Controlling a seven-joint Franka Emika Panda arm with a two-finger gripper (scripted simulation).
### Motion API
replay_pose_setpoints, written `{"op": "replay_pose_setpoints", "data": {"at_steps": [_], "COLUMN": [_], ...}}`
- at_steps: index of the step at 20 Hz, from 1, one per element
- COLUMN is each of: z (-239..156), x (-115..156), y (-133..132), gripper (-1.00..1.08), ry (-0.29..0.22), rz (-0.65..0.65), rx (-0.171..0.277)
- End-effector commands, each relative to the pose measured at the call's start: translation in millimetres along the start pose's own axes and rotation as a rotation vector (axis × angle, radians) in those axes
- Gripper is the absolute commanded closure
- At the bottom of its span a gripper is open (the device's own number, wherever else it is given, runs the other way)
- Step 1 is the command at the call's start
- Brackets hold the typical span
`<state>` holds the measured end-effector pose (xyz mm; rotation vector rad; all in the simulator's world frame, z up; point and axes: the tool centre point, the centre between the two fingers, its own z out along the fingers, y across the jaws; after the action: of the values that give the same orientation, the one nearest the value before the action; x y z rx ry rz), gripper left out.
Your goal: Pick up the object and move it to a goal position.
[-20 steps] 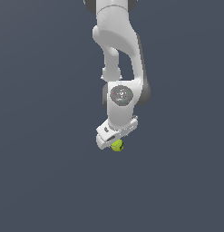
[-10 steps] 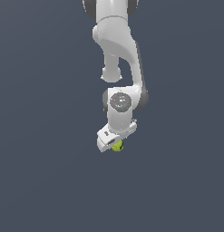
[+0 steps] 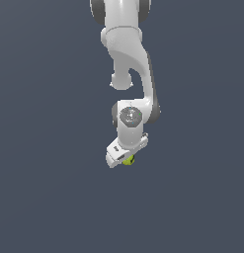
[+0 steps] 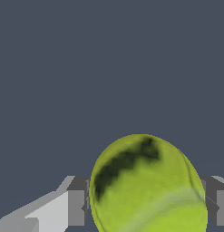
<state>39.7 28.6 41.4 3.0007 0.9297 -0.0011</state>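
Note:
The object is a small yellow-green ball [image 3: 128, 160] with dark marks. It peeks out under the white hand of the arm in the exterior view. My gripper [image 3: 126, 159] is shut on it. In the wrist view the ball [image 4: 147, 186] fills the space between the two grey fingers [image 4: 76, 206], which press against its sides. The arm hangs down from the top of the exterior view, with the hand tilted and most of the ball hidden behind it.
A plain dark grey-blue surface [image 3: 44, 197] lies all around the arm. No other object shows in either view.
The arm has brought the hand down onto the ball, a bit further from the camera, and the ball has stayed in place. The ball was not yet gripped earlier.

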Motion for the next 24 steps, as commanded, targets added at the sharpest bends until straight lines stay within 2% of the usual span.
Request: {"op": "replay_pose_setpoints", "data": {"at_steps": [1,14,19,24], "z": [0,-2,-6,-13], "x": [1,-7,-25,-56], "y": [0,2,8,18], "gripper": [1.08,1.08,1.08,1.08], "ry": [0.001,0.0,0.0,0.0], "rz": [-0.001,0.0,0.0,0.0], "rx": [0.0,0.0,0.0,0.0]}}
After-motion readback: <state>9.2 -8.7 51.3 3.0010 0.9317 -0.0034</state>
